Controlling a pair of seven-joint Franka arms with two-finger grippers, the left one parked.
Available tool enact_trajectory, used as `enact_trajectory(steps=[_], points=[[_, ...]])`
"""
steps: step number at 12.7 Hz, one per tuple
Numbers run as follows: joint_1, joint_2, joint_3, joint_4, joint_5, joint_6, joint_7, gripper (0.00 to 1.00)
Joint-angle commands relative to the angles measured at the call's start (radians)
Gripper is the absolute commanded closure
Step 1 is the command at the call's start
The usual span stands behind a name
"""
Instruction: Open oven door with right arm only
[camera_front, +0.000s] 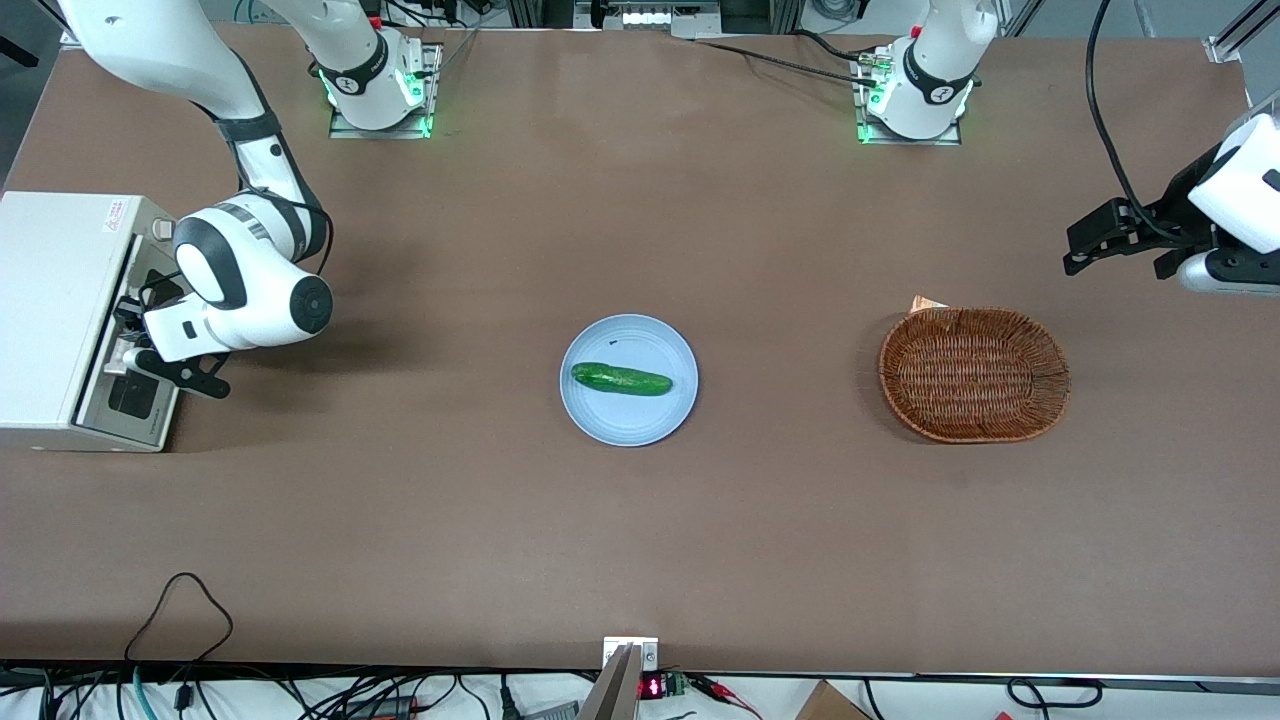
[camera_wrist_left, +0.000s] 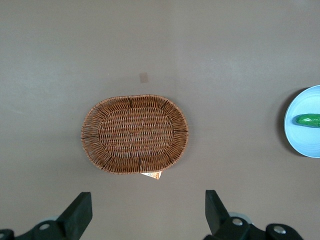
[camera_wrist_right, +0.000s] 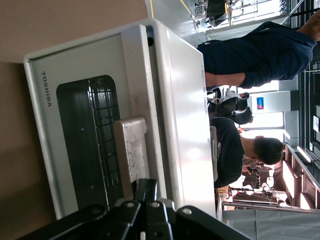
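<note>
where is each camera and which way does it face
Front view: high above the table edge, looking down on the table; shows both arms, with the gripper at the oven door.
Left wrist view: on the parked arm's wrist, looking down at the basket; its own fingers show.
Right wrist view: on the working wrist, facing the oven door and handle up close; the gripper shows.
Shared: front and left wrist views both show the basket, plate and cucumber.
</note>
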Motion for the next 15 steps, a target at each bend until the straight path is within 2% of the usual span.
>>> enact_trajectory(steps=[1,7,15], points=[[-0.006,0.015,0.016,-0.006,0.022,0.057,0.005,1.0],[0.008,0.058,0.056,0.001,0.025,0.06,0.008,1.0],[0.069,0.141,0.058,0.037,0.048,0.06,0.021,1.0]])
